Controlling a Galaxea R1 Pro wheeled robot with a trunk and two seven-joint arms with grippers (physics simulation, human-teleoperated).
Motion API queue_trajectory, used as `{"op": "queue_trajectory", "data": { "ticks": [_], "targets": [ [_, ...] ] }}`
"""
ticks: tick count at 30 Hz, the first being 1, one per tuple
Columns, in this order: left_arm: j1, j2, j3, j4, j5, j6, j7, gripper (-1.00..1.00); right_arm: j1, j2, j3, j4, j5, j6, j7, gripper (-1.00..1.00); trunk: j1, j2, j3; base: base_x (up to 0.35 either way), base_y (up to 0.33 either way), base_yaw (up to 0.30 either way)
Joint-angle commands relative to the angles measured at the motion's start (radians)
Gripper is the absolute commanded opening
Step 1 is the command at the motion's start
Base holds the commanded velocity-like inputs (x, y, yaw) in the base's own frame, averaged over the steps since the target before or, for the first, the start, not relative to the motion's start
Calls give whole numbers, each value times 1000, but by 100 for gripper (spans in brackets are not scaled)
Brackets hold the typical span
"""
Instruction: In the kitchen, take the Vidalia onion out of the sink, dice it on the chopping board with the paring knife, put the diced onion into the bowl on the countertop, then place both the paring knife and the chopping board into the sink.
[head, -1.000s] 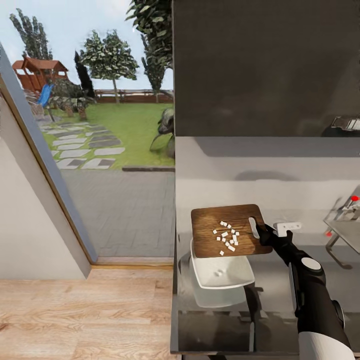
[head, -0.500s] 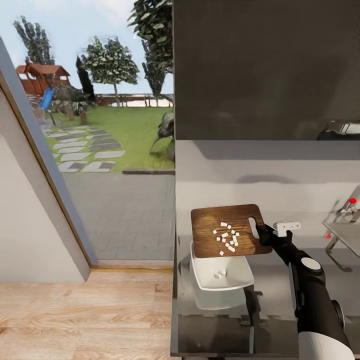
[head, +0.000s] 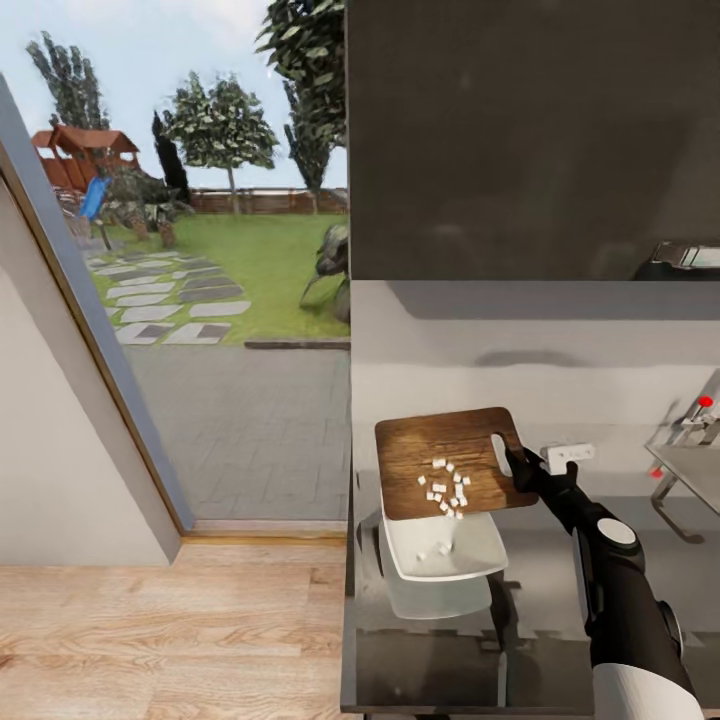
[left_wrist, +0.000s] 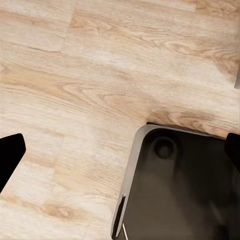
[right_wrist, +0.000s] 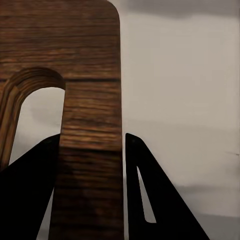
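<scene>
Since a moment ago, the chopping board has tipped and slid a little to the left, and the small white onion bits have slid toward its near edge. One bit hangs right at that edge, over the bowl.

Nearest of all, the right arm reaches up from the bottom right of the head view. Its lower part is cut off by the frame. The right gripper pinches the board at the end with the slot handle. In the right wrist view the two black fingers sit on either side of the thin strip of wood beside the slot, pressed against it.

The white bowl sits on the grey countertop, just below the board's near edge. The board hides the bowl's far rim. A couple of white bits lie inside the bowl; they are too small to count for sure.

Farther to the right, the sink with its tap shows only as a corner at the frame's edge. Its basin is out of sight.

In the left wrist view, the left gripper has its dark fingertips spread far apart over the pale wood floor, holding nothing. A dark rounded shape lies below it; what it is I cannot tell.
</scene>
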Motion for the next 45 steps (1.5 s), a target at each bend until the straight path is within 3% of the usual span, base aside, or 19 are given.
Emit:
{"op": "queue_trajectory", "data": {
  "ticks": [1, 9, 34, 39, 45],
  "targets": [
    [0, 0, -2, -2, 3, -1, 2, 100, -2, 1, -3, -1, 5, 2, 8, -100, 1, -2, -2, 0, 0, 0],
    [0, -1, -2, -2, 3, -1, 2, 100, -2, 1, -3, 7, -16, -17, 8, -100, 1, -2, -2, 0, 0, 0],
    [0, -7, -2, -2, 3, -1, 2, 100, -1, 1, -3, 18, -18, -71, 8, -100, 1, -2, -2, 0, 0, 0],
    [0, -7, -2, -2, 3, -1, 2, 100, -1, 1, -5, 46, -20, -134, 6, -100, 1, -2, -2, 0, 0, 0],
    [0, -7, -2, -2, 3, -1, 2, 100, -1, 1, -6, 52, -42, -145, 5, -100, 1, -2, -2, 0, 0, 0]
  ]
}}
